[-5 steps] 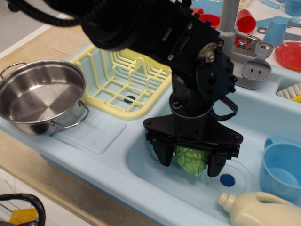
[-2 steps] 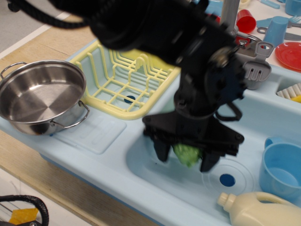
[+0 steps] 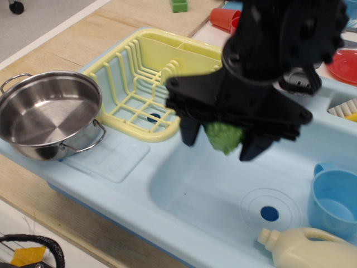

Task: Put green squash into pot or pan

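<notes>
My black gripper (image 3: 221,140) is shut on the green squash (image 3: 223,137), a light green bumpy toy, and holds it in the air above the light blue sink basin (image 3: 201,190). The squash hangs between the two black fingers, partly hidden by them. The shiny steel pot (image 3: 47,113) with wire loop handles stands at the far left on the sink's drainboard, empty, well to the left of the gripper.
A yellow dish rack (image 3: 148,89) sits between the pot and the gripper. A blue cup (image 3: 333,200) and a cream bottle (image 3: 312,249) are at the right of the basin. A small green cube (image 3: 179,5) and red dishes (image 3: 226,18) lie at the back.
The gripper has risen out of the basin with the squash held in it, lifting up and slightly back. The pot and rack have not moved.
</notes>
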You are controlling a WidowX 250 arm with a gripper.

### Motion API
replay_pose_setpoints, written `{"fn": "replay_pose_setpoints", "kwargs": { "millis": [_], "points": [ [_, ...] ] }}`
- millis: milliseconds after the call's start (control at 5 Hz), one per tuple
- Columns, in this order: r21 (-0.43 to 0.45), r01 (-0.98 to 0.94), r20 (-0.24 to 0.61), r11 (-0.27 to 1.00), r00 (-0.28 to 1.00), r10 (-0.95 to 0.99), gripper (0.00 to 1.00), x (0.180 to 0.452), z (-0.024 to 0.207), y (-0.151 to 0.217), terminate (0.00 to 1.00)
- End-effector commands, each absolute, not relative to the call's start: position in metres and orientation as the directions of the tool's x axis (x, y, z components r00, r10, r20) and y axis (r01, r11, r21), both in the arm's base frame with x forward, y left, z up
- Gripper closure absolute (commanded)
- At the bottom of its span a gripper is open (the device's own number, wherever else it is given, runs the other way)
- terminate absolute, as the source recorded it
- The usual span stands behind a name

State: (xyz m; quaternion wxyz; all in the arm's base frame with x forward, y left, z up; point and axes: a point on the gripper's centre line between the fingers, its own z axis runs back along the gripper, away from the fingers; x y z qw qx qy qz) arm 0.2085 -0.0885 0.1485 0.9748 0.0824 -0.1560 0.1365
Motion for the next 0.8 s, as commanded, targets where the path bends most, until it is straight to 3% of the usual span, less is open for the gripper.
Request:
{"fn": "replay_pose_setpoints", "kwargs": {
  "millis": [0,600],
  "points": [
    [0.086,-0.387,0.401,0.918,0.857,0.324,1.00,0.197,0.186,-0.054,0.00],
    [0.055,-0.534,0.332,0.844,0.807,0.489,1.00,0.161,0.184,0.024,0.00]
  ]
}}
